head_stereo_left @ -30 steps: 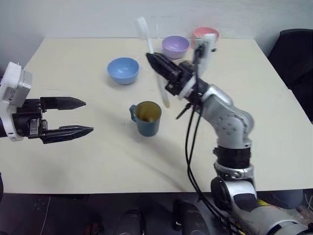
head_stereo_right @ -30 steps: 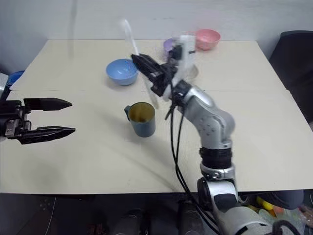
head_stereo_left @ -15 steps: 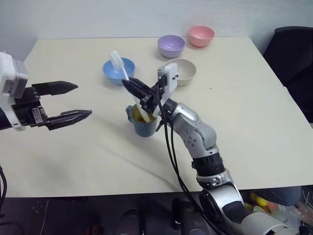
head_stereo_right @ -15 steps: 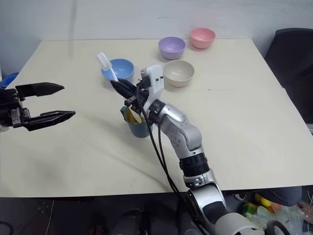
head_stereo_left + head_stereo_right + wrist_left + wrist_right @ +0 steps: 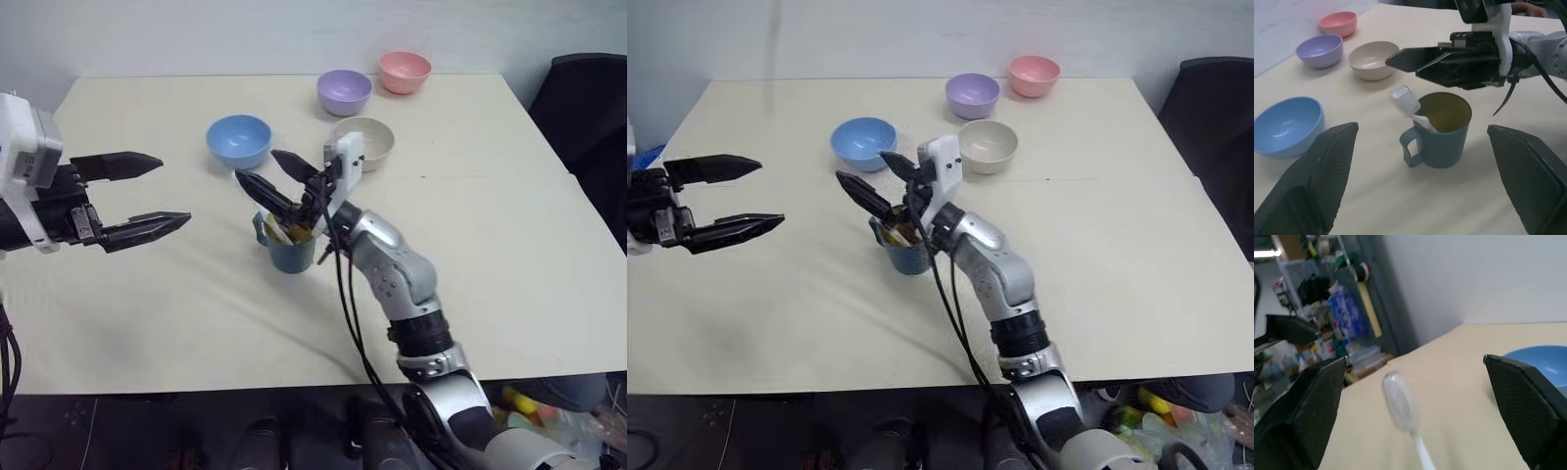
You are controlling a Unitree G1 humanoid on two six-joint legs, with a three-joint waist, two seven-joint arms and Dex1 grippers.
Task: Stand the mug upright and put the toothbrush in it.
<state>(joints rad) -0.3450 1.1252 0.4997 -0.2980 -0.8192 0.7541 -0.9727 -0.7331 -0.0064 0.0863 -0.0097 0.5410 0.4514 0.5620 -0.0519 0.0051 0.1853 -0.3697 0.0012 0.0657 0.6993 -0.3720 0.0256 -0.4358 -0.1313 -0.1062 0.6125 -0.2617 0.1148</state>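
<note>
In the left eye view, the mug (image 5: 292,250) is seen standing upright near the middle of the table (image 5: 509,245), and the toothbrush (image 5: 275,233) is seen leaning inside it. The right gripper (image 5: 263,174) is held just above the mug's mouth with its two black fingers spread wide and nothing between them. The left gripper (image 5: 157,190) is kept well apart to the left of the mug, its jaws also wide and empty. A blue bowl (image 5: 239,140), a cream bowl (image 5: 364,140), a purple bowl (image 5: 344,92) and a pink bowl (image 5: 404,70) are set farther back on the table.

In the left wrist view, the toothbrush's bristle head (image 5: 1402,99) is seen sticking out over the mug's rim on the handle side, its stem going down into the yellowish inside, while the right gripper hangs just above and behind the mug.

In the right wrist view, the bristle head (image 5: 1396,399) is seen between the spread fingers (image 5: 1528,396), touched by neither.

About two seconds earlier the toothbrush was clamped in the right gripper above the mug; it has since been released into the mug.
</note>
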